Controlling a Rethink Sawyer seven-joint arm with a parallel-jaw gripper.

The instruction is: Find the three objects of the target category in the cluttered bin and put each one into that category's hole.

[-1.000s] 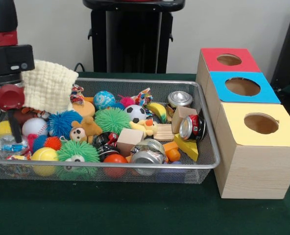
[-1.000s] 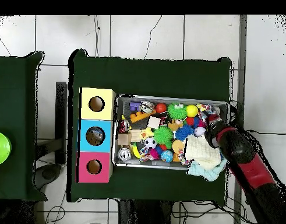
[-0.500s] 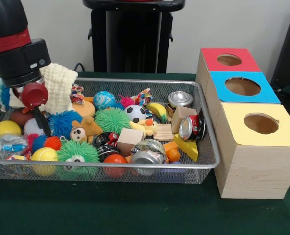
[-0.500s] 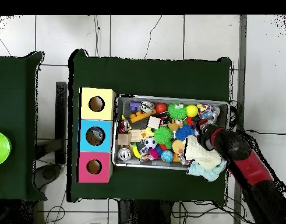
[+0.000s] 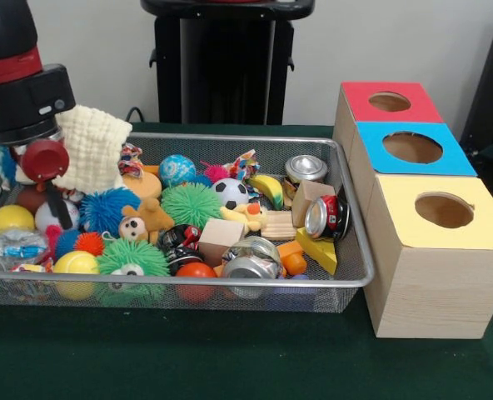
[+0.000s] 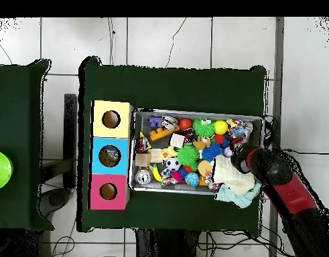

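The gripper (image 5: pixel 57 208) hangs over the end of the cluttered bin (image 5: pixel 255 140) farthest from the boxes, a dark finger reaching down among the balls; whether the jaws are open or closed I cannot tell, and nothing is visibly held. Just below and beside it, against the near corner, lies a clear bottle with a blue label (image 5: pixel 15 247), and a second clear bottle (image 5: pixel 28 279) seems to lie in front of it by the rim, though the mesh blurs it. The third is not made out.

These bottles are likely light, thin-walled and slick; they should dent under a hard squeeze and roll away if nudged. Taking one across the middle of its body, at the label, with the jaws square to its long axis looks safest.

The hole (image 5: pixel 412 147) in the blue-topped box sits well apart, past the bin's opposite end on the green counter (image 5: pixel 230 358).

Against half a second ago, the arm has drawn back slightly toward the bin's end; the bin's contents look unchanged.
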